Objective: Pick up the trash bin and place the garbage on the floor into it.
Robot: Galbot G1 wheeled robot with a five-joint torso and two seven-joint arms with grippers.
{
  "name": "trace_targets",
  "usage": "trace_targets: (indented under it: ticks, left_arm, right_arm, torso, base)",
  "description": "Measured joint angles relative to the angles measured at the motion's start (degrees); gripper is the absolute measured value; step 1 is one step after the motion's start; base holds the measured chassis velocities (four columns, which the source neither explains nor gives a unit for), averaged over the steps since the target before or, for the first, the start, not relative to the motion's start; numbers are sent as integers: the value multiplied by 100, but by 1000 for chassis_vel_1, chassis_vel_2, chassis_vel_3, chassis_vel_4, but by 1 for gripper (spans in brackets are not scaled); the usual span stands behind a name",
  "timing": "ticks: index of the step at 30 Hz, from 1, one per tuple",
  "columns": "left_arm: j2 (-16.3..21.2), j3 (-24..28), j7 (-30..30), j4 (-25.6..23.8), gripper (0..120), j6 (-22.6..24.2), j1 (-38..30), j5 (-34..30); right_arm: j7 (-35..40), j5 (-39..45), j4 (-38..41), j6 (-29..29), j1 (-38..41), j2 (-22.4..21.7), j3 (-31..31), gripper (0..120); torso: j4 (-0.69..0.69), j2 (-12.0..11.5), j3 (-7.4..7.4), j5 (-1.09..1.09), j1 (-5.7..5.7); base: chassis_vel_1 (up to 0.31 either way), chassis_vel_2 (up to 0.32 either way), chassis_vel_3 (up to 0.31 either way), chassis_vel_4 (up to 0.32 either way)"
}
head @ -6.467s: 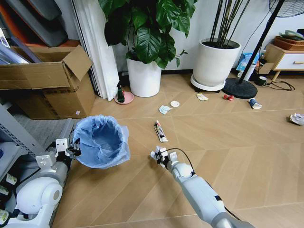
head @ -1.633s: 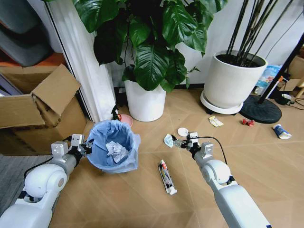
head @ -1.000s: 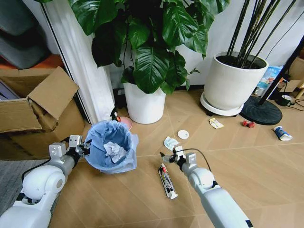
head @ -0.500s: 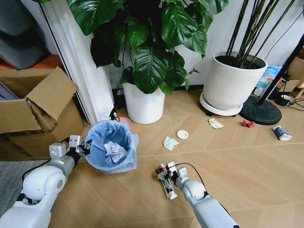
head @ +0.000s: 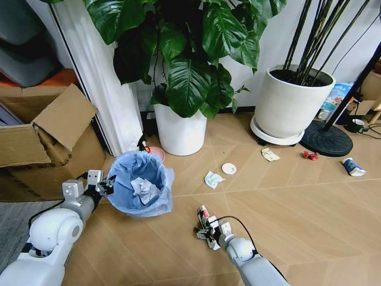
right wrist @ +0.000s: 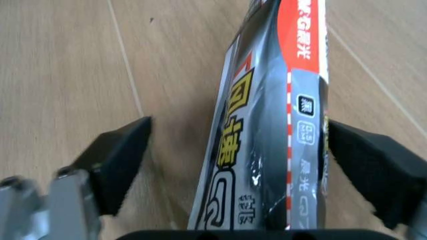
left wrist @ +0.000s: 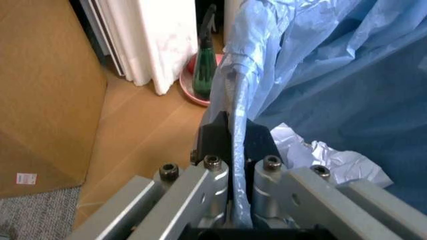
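One trash bin (head: 140,192) stands on the herringbone wooden floor (head: 286,208), in front of the white pot of the leafy plant (head: 178,134), its crinkly light blue bag draped over the rim. One crumpled white paper wad (head: 143,189) lies inside. The left gripper (head: 102,186) is pinched tight on the bin's rim on the robot's left side; in the left wrist view its two dark fingers (left wrist: 213,137) press the bag's edge between them.

The right gripper (head: 208,229) is low at the floor with its fingers spread wide, one black pad (right wrist: 120,160) on each side of a long flat glossy wrapper (right wrist: 273,130), black and silver with a red stripe.

Five more pieces of garbage lie scattered beyond: a pale torn wrapper (head: 212,179), a white round lid (head: 228,168), a yellowish scrap (head: 269,155), a small red packet (head: 308,155) and a blue-white packet (head: 351,166).

Two white plant pots stand behind.
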Motion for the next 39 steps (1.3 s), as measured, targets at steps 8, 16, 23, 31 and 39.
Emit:
trace_targets:
  ticks: [8, 16, 23, 31, 39]
  left_arm:
    - [-3, 8, -3, 0, 0, -1, -4, 10]
    - [-7, 16, -5, -4, 0, -2, 12, 22]
    - [-1, 17, -7, -28, 0, -2, 2, 18]
    - [-16, 8, -11, -62, 0, -1, 33, 20]
    - [-18, 21, -6, -44, 0, 19, 56, 32]
  right_arm:
    - [-151, -139, -2, 5, -27, 2, 48, 62]
    - [-159, -165, 42, 6, -70, -12, 71, 32]
    - [-163, -159, 86, -26, -72, -2, 126, 7]
    - [-36, -15, 509, -92, -26, -20, 416, 0]
    - [16, -11, 1382, 109, 72, -141, 922, 0]
  torso:
    - [-1, 1, -1, 0, 0]
    - [0, 1, 0, 1, 0]
    - [2, 0, 2, 4, 0]
    - [2, -2, 3, 4, 1]
    - [1, -2, 2, 4, 1]
  base:
    - [0, 0, 0, 0]
    - [0, 0, 0, 0]
    - [0, 0, 0, 0]
    - [0, 0, 0, 0]
    - [0, 0, 0, 0]
